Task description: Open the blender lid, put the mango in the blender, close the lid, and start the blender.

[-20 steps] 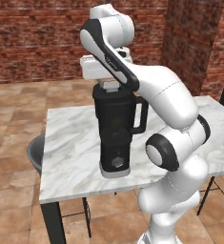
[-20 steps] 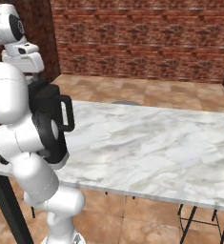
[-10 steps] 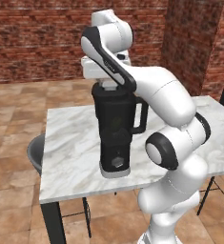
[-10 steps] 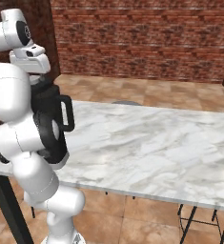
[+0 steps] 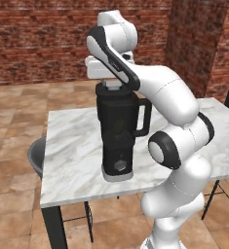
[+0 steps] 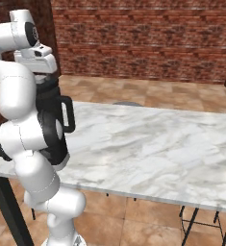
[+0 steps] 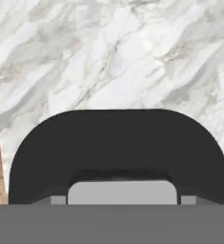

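The marble table [image 5: 77, 160] takes up most of the scene, with brick walls behind and a tiled floor; the right base view shows its long bare stretch running off to the right, which the left one cuts short. The blender [image 5: 118, 131] stands upright near the table's front-left part, loop handle sticking out to the right in the left base view; from the right base view it's [image 6: 56, 103] mostly tucked behind the arm, just the handle and a slice of dark jar peeking out. The left base view also catches a round grey stool [image 5: 36, 155] beside the table's left edge. The blender lid [image 7: 118, 147] sits on top of the jar; the hand view looks straight down on it, with the light grey cap [image 7: 122, 192] at the bottom edge. The gripper [image 5: 108, 83] hangs right over the lid; can't tell from these shots how far apart its fingers are or whether they touch the lid.
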Available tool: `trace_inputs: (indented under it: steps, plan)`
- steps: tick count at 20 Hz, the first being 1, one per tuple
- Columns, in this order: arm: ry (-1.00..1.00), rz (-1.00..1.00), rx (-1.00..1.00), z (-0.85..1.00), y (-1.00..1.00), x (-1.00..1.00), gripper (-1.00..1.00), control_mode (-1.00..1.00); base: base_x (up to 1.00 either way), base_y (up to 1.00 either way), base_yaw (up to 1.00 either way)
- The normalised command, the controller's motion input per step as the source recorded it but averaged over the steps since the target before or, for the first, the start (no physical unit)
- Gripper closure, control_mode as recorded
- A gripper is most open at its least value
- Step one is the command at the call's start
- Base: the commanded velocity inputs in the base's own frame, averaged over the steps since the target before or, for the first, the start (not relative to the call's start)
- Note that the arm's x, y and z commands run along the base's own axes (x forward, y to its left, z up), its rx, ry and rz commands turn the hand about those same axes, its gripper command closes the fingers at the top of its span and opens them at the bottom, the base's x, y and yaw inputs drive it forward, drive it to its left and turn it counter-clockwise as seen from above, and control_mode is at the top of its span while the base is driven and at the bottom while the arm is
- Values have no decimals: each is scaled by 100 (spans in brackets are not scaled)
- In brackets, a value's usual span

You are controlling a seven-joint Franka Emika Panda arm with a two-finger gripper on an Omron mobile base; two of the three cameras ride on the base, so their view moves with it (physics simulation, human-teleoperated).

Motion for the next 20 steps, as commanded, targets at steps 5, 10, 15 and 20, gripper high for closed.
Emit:
trace_inputs:
  steps: [5,10,15,20]
  plan:
    - [0,15,0,-19,-10,-2,100,-100,0,0,0]
    - [0,16,0,-1,-10,-14,100,-100,0,0,0]
    - [0,10,0,5,-3,-9,100,-100,0,0,0]
    - [3,3,0,4,-2,-10,100,-100,0,0,0]
